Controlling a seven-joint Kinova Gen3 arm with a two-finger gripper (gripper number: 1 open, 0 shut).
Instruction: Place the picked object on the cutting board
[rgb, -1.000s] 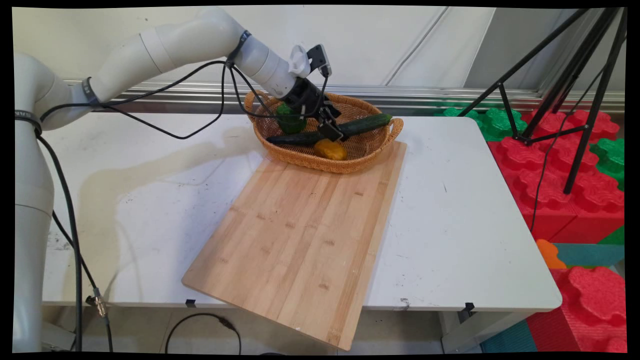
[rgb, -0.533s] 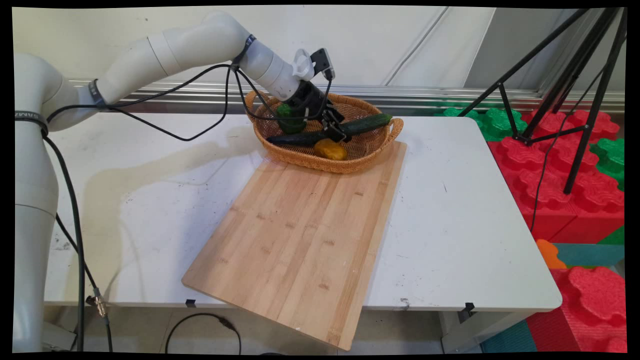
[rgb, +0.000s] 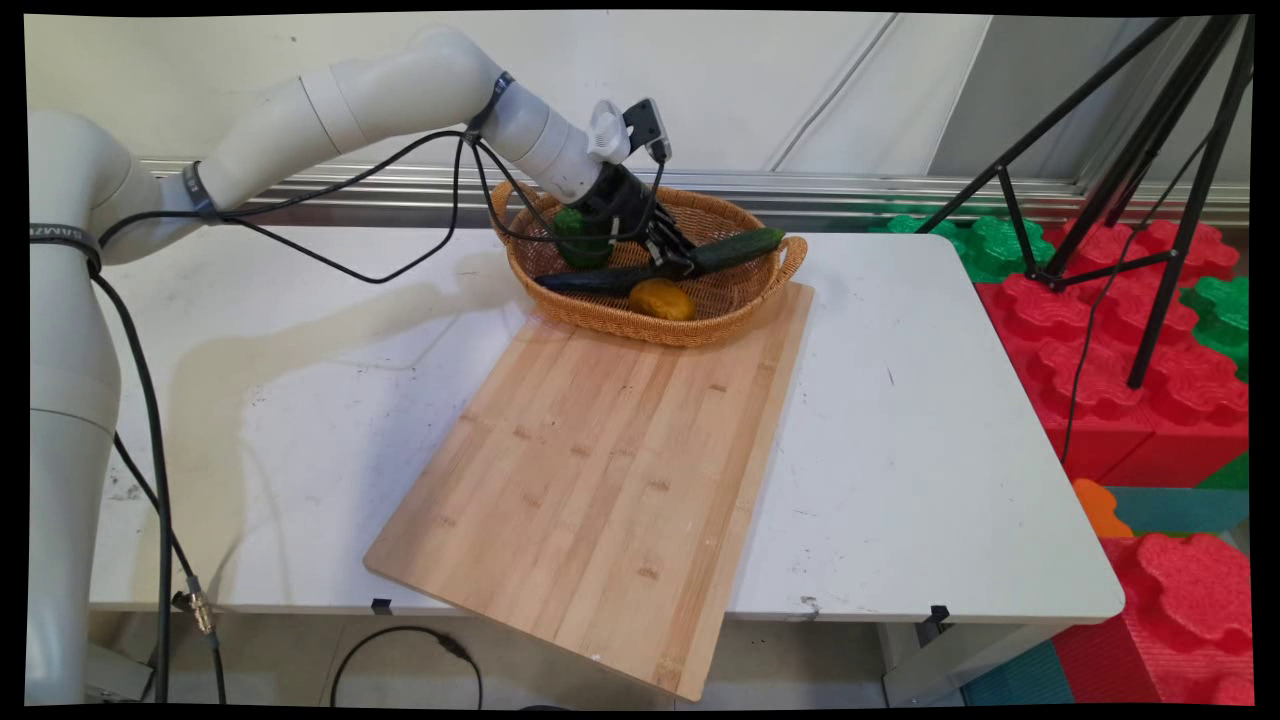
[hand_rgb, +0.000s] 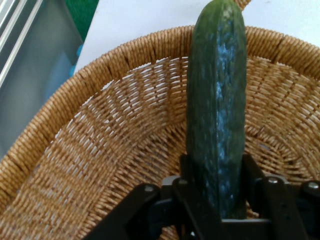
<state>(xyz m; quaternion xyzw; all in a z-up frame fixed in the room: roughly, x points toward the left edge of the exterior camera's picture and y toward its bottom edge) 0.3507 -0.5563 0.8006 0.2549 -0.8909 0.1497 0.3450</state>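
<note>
One wicker basket (rgb: 770, 283), oval, two handles, stands at the far edge of the worktop (rgb: 930, 400), its near rim overlapping the far edge of a wooden cutting board (rgb: 600, 470).

Contents of basket: one long dark cucumber (rgb: 735, 248), lying lengthwise from the left wall to the right handle, its right end resting up on the rim; one green bell pepper (rgb: 575, 238) against the far left wall; one yellow-orange piece of fruit or vegetable (rgb: 661, 299) by the near wall, just in front of the cucumber.

Hand (rgb: 672, 262): black, two-fingered, reaching down into the basket from the upper left, set at the cucumber's middle. In the hand view the fingers (hand_rgb: 252, 175) stand one on each side of the cucumber (hand_rgb: 217, 110) and press against its flanks, pinching it. The cucumber runs straight away from the hand toward the basket wall (hand_rgb: 100, 125), its far tip level with the rim.

Cutting board: large, pale bamboo, laid at a slant; bare across its whole face; its near corner juts past the worktop's front edge.

Open room: broad bare stretches of worktop to the left and right of the board. Inside the basket, woven floor shows free to the left of the cucumber in the hand view.

Surroundings: black tripod (rgb: 1130, 170) beyond the worktop's right edge, standing on red and green foam blocks (rgb: 1110, 300); black cables (rgb: 330, 262) hang from the arm over the worktop's left part.
</note>
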